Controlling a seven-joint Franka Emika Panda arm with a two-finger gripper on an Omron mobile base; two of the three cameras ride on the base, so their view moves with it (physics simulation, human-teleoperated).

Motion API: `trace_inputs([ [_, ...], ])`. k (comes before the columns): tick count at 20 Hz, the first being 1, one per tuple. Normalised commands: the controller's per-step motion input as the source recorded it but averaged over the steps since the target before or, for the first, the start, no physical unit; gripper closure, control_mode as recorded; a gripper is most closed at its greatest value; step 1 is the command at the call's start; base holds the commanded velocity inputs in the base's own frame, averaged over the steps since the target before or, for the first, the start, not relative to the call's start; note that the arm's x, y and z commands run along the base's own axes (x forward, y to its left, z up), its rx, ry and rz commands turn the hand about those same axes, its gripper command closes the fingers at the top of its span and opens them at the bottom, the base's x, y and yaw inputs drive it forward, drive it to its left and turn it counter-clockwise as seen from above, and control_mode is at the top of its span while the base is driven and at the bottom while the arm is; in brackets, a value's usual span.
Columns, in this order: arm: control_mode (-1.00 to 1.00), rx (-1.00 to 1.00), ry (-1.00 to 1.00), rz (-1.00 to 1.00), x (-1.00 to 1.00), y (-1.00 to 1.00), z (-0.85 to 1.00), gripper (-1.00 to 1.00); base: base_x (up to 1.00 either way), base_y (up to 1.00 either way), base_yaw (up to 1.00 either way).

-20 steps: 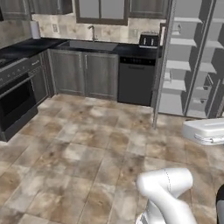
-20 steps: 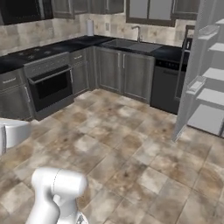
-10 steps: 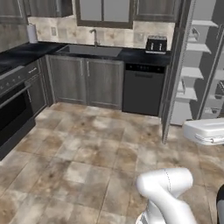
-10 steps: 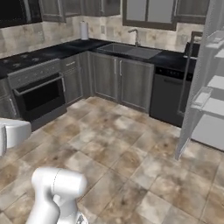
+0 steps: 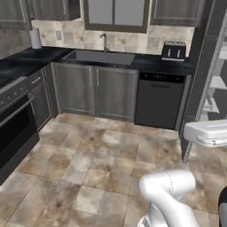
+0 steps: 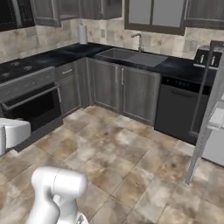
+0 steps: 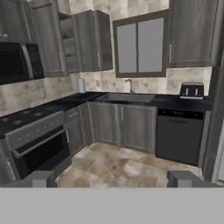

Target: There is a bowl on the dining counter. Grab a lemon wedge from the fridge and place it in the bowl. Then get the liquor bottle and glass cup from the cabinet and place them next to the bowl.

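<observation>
Up and left of my gripper (image 7: 112,179): the cabinet (image 7: 91,41), door swung open, shelves showing; I cannot make out the bottle or glass inside.
Off to its right: the fridge (image 5: 212,80), door open, white shelves visible.
Gripper: fingers spread fully, nothing between them.
Ahead of it: sink (image 7: 127,98), dishwasher (image 7: 179,135), toaster (image 7: 191,90), oven (image 7: 39,146), microwave (image 7: 17,63).
Progress: I judge nothing is in hand, with the cabinet fetch ahead; the lemon step can't be confirmed from here.
Writing: none legible on any appliance.
</observation>
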Motion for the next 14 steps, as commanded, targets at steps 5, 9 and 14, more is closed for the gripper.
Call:
trace_inputs([
  [5, 1.00, 0.00, 0.00, 0.00, 0.00, 0.00, 0.00, -1.00, 1.00, 0.26, 0.06],
  [9, 1.00, 0.00, 0.00, 0.00, 0.00, 0.00, 0.00, -1.00, 1.00, 0.23, 0.11],
  [14, 1.00, 0.00, 0.00, 0.00, 0.00, 0.00, 0.00, -1.00, 1.00, 0.16, 0.12],
])
